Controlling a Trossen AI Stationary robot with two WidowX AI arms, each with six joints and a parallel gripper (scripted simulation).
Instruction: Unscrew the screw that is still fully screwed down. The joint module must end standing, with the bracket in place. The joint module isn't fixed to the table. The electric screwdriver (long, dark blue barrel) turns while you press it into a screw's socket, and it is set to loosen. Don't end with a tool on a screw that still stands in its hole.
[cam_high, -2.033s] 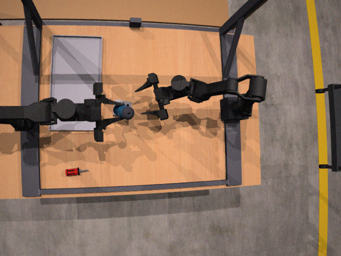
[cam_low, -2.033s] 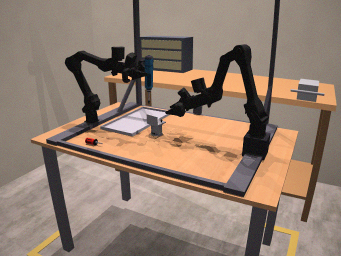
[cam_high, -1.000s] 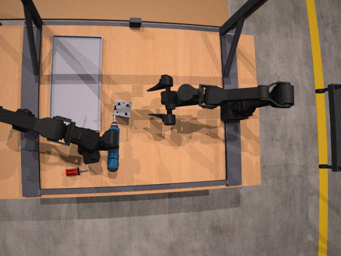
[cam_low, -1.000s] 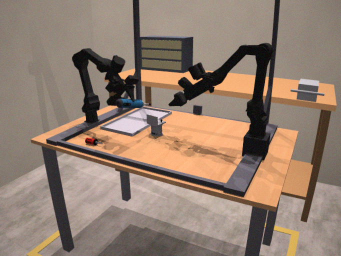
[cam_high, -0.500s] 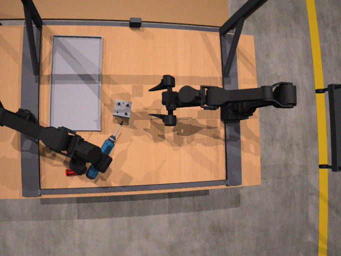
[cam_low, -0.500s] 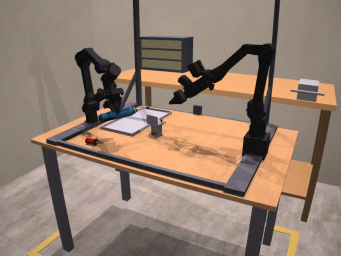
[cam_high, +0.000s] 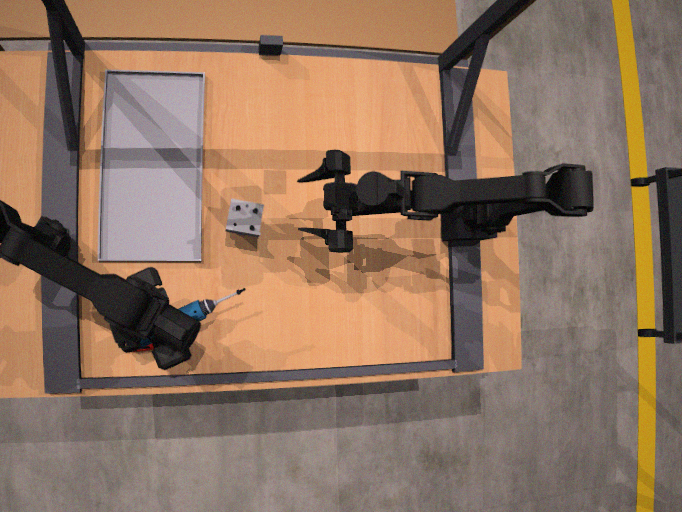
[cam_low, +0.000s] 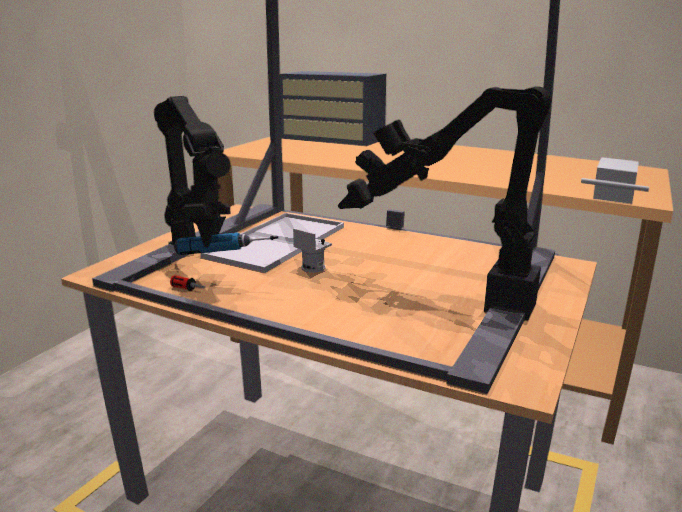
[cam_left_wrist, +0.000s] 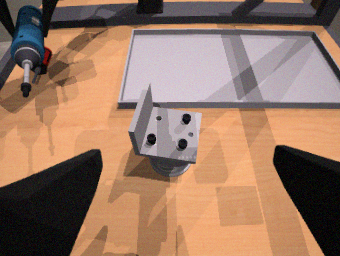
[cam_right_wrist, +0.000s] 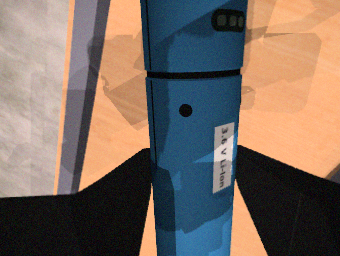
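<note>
The joint module stands upright mid-table with the grey bracket (cam_left_wrist: 167, 131) on top. Three black screw heads (cam_left_wrist: 182, 144) stand on the bracket plate. My left gripper (cam_high: 301, 205) is open and empty; it hovers well above the table, to the side of the module, which shows below it in the left wrist view (cam_left_wrist: 187, 152). My right gripper (cam_high: 176, 330) is shut on the electric screwdriver (cam_high: 193, 308) and holds it level and low near the table's corner, away from the module. A small dark piece sits on the bit tip (cam_high: 240, 290). The barrel fills the right wrist view (cam_right_wrist: 192, 125).
A grey tray (cam_high: 151, 165) lies beside the module. A red hand screwdriver (cam_low: 181, 282) lies on the table near my right gripper. Dark frame rails and posts border the work area. A small dark box (cam_high: 270, 44) sits on the far rail.
</note>
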